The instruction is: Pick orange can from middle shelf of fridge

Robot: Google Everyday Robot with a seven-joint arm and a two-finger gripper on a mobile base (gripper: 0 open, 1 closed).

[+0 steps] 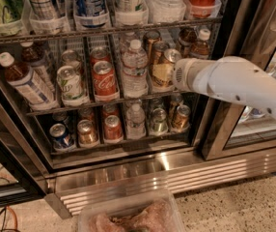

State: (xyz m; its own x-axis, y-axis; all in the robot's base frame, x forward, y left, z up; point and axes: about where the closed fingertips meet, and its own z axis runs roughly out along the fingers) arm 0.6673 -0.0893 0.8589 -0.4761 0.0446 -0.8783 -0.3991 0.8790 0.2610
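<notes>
Orange can is seen on the middle shelf of the fridge, just right of a water bottle. It stands roughly upright, long axis vertical, silver top up. The gripper is placed right at the can's right side; whether it is open or clamped cannot be told.

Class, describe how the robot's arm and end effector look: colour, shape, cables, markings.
The arm is a smooth white shell, rounded and tube-like, thickening toward the right edge. No cables or labels show on it, only a few small dark dots. Its end effector, at the middle shelf by the orange can, shows only as a round, pale grey speckled cap.
</notes>
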